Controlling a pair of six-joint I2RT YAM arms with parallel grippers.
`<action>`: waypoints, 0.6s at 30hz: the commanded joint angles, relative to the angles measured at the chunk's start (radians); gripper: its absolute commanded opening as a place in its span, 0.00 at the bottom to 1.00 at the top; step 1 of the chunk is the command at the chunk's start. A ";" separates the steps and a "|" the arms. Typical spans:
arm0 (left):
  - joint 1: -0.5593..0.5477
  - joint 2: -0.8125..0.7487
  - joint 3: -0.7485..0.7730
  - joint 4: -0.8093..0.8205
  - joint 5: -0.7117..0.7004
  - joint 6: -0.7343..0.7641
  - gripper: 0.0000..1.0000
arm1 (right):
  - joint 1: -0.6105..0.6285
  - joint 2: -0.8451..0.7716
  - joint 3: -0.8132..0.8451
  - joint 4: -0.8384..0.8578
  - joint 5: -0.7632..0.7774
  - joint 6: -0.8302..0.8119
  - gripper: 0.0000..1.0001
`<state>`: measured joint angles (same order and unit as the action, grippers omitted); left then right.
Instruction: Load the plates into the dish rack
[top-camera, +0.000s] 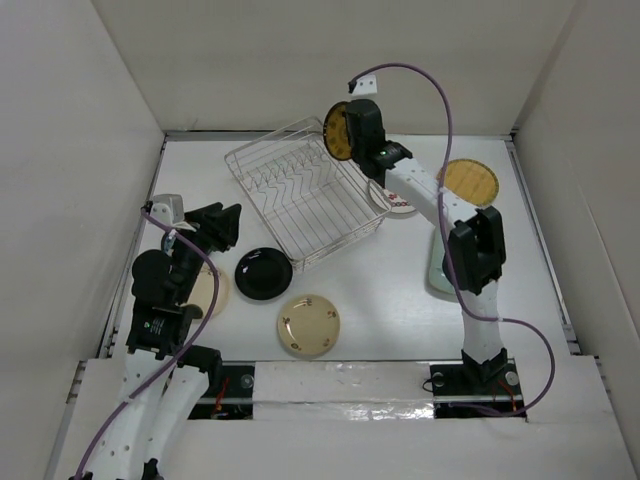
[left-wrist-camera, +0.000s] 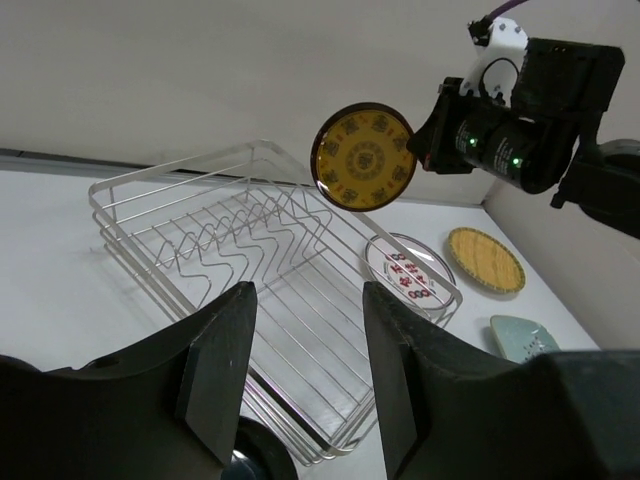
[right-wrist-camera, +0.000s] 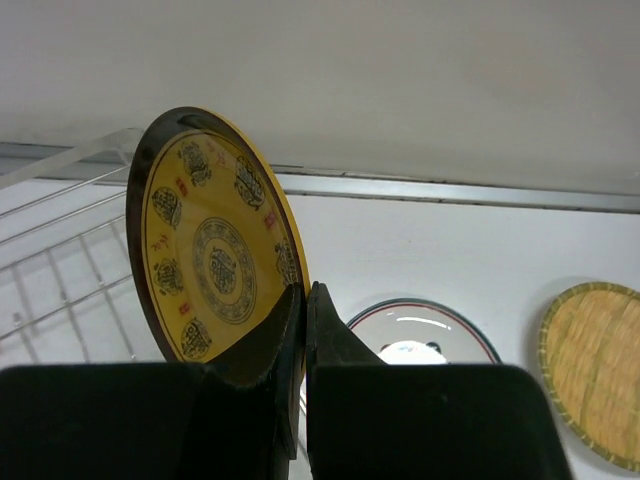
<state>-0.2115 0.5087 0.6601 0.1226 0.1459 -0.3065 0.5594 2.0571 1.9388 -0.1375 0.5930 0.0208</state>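
The silver wire dish rack (top-camera: 300, 195) (left-wrist-camera: 200, 240) stands empty at the back middle of the table. My right gripper (top-camera: 352, 132) (right-wrist-camera: 305, 292) is shut on the rim of a brown-and-gold plate (top-camera: 337, 131) (right-wrist-camera: 215, 250) (left-wrist-camera: 363, 157), which hangs on edge above the rack's far right corner. My left gripper (top-camera: 226, 226) (left-wrist-camera: 305, 300) is open and empty, just left of the rack, above a glossy black plate (top-camera: 263, 272) (left-wrist-camera: 250, 455). A cream plate (top-camera: 308, 325) lies in front of the black one.
A white plate with red marks (top-camera: 397, 203) (left-wrist-camera: 408, 270) (right-wrist-camera: 420, 330) lies by the rack's right side. A tan round (top-camera: 469, 182) (left-wrist-camera: 485, 258) (right-wrist-camera: 590, 370) and a pale green rectangular dish (top-camera: 436, 272) (left-wrist-camera: 525, 335) lie further right. Another cream plate (top-camera: 212, 290) sits under the left arm. White walls enclose the table.
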 joint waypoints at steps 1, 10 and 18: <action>-0.005 0.002 0.024 0.014 -0.066 -0.034 0.44 | 0.045 0.049 0.164 0.081 0.163 -0.119 0.00; -0.037 0.011 0.035 -0.001 -0.121 -0.034 0.47 | 0.074 0.225 0.308 0.056 0.198 -0.203 0.00; -0.058 0.031 0.081 -0.020 -0.117 -0.056 0.81 | 0.094 0.262 0.258 0.121 0.258 -0.251 0.00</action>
<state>-0.2584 0.5278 0.6804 0.0761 0.0395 -0.3515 0.6456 2.3310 2.1914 -0.1177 0.7879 -0.1951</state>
